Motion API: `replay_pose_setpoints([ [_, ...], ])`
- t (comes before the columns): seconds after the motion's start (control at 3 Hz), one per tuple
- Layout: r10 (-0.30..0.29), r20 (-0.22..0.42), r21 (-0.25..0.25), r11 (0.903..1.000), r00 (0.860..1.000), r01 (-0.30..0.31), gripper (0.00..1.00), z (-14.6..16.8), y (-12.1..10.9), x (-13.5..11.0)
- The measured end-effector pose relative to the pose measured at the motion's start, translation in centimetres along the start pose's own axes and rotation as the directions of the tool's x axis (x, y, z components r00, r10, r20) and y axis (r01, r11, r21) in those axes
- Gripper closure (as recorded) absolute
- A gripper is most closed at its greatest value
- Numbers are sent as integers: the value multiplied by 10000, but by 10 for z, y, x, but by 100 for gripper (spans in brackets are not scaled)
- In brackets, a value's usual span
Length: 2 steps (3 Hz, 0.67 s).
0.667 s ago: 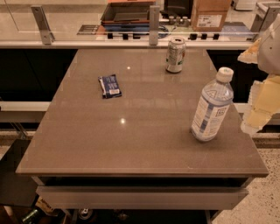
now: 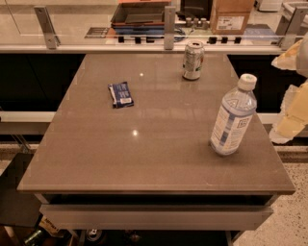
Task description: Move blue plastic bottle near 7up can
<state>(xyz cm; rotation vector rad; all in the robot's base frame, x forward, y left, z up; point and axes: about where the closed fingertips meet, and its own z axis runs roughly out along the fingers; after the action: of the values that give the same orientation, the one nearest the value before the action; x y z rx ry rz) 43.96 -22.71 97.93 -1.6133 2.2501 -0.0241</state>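
Note:
The blue plastic bottle [image 2: 233,116] stands upright near the right edge of the brown table [image 2: 144,158]; it is clear and bluish, with a white cap and a white-and-blue label. The 7up can [image 2: 193,60], silver and green, stands upright at the table's far edge, well behind the bottle and a little to its left. My gripper [image 2: 290,103] is cream-coloured and sits at the right edge of the view, just to the right of the bottle and apart from it, partly cut off by the frame. It holds nothing that I can see.
A flat dark-blue snack packet [image 2: 121,94] lies on the left half of the table. A glass barrier with metal posts [image 2: 169,21] runs behind the far edge. A cardboard box [image 2: 230,17] and a tray [image 2: 139,13] sit beyond it.

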Motion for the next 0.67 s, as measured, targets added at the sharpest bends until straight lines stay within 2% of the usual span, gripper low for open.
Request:
replay_pose_setpoints([
  [0.33,1436,1505,88,9892,9781,-1466,0,-2,-5,23],
  [0.67,2302,3077,182,9687,9232,-2476,0,-1,-9,40],
])
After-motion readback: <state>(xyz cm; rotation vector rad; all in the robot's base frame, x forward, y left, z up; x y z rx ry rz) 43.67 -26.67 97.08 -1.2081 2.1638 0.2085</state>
